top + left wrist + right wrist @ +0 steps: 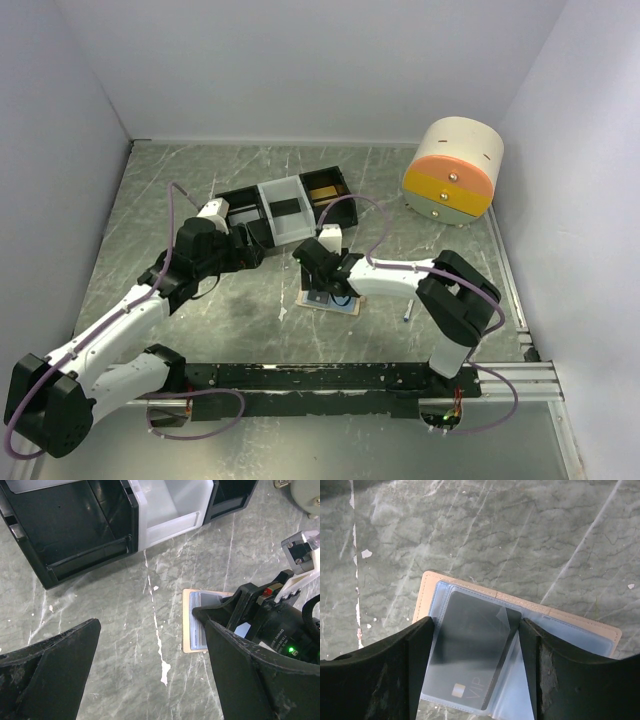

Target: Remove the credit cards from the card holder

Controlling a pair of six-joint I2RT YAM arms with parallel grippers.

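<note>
The card holder (345,307) lies open on the table with its tan edge (570,617) around pale blue clear sleeves. A dark credit card (465,660) marked VIP sits in the near sleeve. My right gripper (476,625) is low over it and open, with one finger along each long side of the card. In the top view the right gripper (322,288) covers most of the holder. My left gripper (150,675) hangs wide open over bare table just left of the card holder (192,630), holding nothing. It shows as the left gripper (252,250) in the top view.
A three-compartment black-and-white tray (285,205) stands behind the grippers, with a gold item (322,190) in its right bin. A round peach, orange and yellow container (455,170) is at the back right. A small white pen (408,312) lies right of the holder.
</note>
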